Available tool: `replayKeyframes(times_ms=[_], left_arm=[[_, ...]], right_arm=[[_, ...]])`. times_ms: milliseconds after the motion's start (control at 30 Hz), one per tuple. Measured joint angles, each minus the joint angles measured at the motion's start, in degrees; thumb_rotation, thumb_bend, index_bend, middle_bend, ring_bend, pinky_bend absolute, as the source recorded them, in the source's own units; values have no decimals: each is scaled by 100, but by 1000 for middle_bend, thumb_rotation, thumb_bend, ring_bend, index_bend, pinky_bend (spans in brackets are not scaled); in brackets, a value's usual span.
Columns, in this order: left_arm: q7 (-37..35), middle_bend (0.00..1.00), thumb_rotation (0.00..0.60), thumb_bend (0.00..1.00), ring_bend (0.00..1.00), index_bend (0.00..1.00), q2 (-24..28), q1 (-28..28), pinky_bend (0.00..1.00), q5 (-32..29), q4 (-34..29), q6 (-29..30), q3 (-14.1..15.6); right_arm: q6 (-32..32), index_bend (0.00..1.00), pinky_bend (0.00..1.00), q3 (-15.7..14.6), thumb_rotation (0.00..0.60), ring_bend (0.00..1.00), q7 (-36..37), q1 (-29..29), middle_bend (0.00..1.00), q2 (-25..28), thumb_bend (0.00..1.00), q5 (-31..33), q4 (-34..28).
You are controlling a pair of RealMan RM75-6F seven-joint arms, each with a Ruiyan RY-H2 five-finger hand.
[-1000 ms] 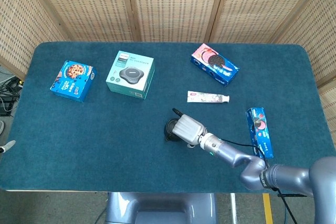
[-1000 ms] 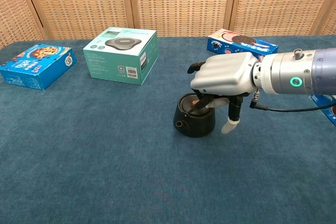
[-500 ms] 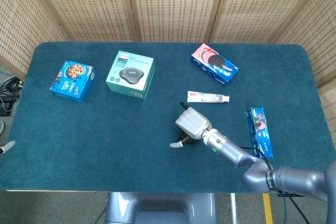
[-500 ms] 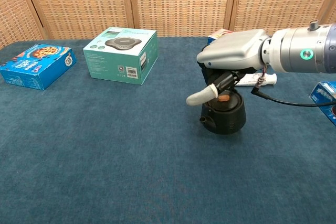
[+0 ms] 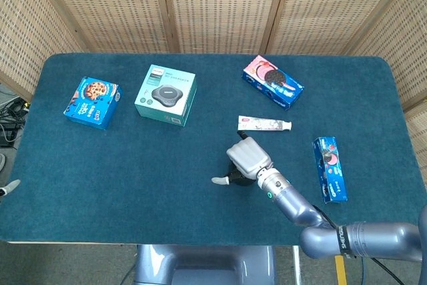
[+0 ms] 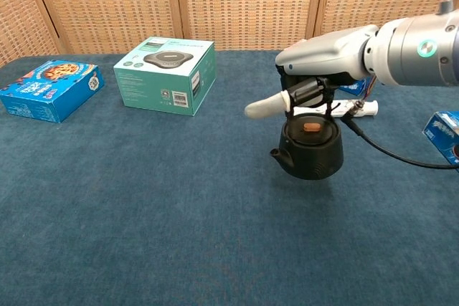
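Chest view: right hand seemingly holds lidded teapot.

Black teapot with an orange-brown lid knob, silver-grey right hand with a white fingertip, dark teal table cloth, mint-green box, blue cookie box, white toothpaste tube.

You are working at a staged robot test stand, not a home or shop: a tabletop covered in dark teal cloth is closed in by woven cane screens, and sealed retail packs lie spaced apart on it, such as a biscuit box and a toothpaste tube.
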Motion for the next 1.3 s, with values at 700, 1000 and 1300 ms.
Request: replayKeyframes(times_ms=[700,1000,1300], left_arm=[[7,0,600,0,0,0,-2,17,0,21,0,36,11],[-16,0,600,0,0,0,0,25,0,43,7,52,17],[-21,0,600,0,0,0,0,28,0,46,11,57,19]], right_arm=[[383,1000,413,9,600,992,395,-53,1000,-63,914,-419,-107],[656,1000,652,-12,600,991,280,-100,1000,-151,914,-423,-132],[630,1000,884,-34,600,997,244,-89,1000,-138,917,-309,-159]])
